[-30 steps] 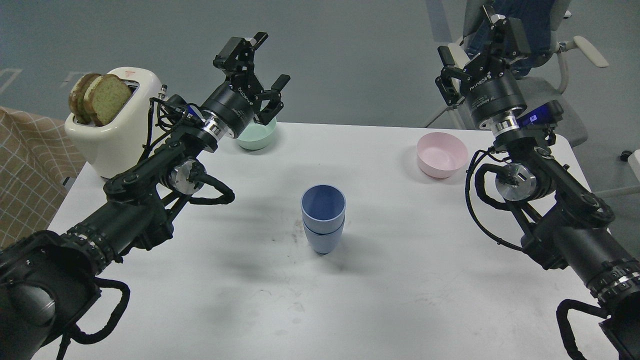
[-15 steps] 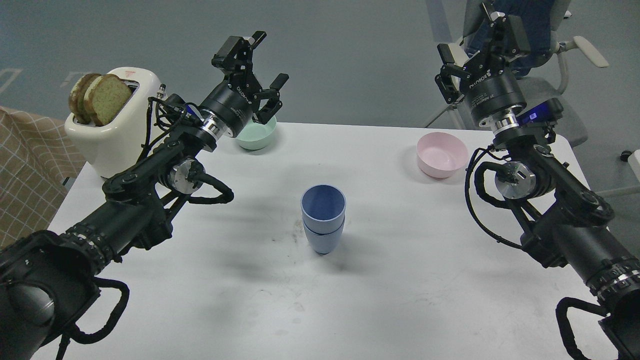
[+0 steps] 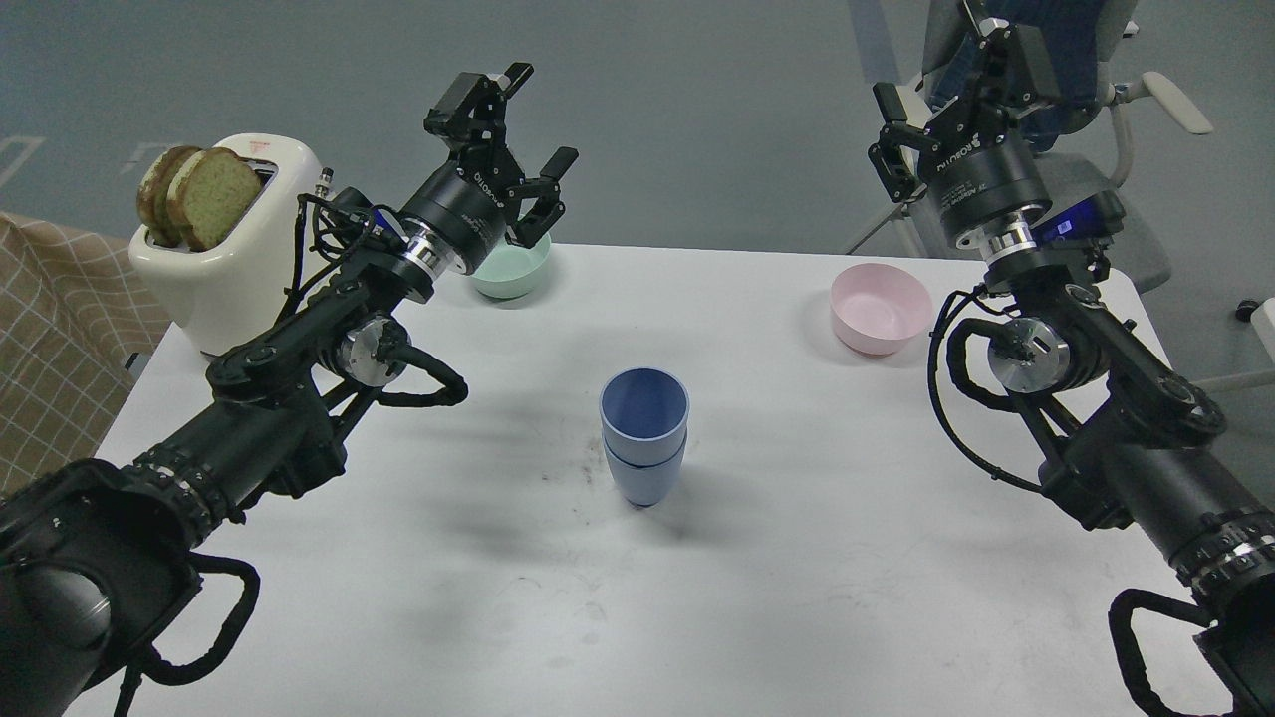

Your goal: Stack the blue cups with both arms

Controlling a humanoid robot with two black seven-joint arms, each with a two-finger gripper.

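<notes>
The left gripper [image 3: 528, 118] is held raised with its two fingers spread wide and nothing between them, at the far left side of the white table [image 3: 797, 558]. The right gripper [image 3: 956, 85] is likewise lifted at the far right, its fingers parted and empty. The two blue cups [image 3: 644, 434] are seen nested one inside the other, upright, near the middle of the table, nearer the camera than both grippers, roughly midway between them and well apart from each. A mint-green bowl [image 3: 518, 267] is placed just below and behind the left gripper, partly hidden by that gripper's body. A cream toaster [image 3: 224, 269] holding two slices of toast [image 3: 194, 194] is set to the left of the left gripper, at the table's corner. A pink bowl [image 3: 880, 309] is found below the right gripper, slightly to its left, beside the arm's silver joint disc. An office chair [image 3: 1126, 129] is glimpsed behind the right gripper, off the table.
</notes>
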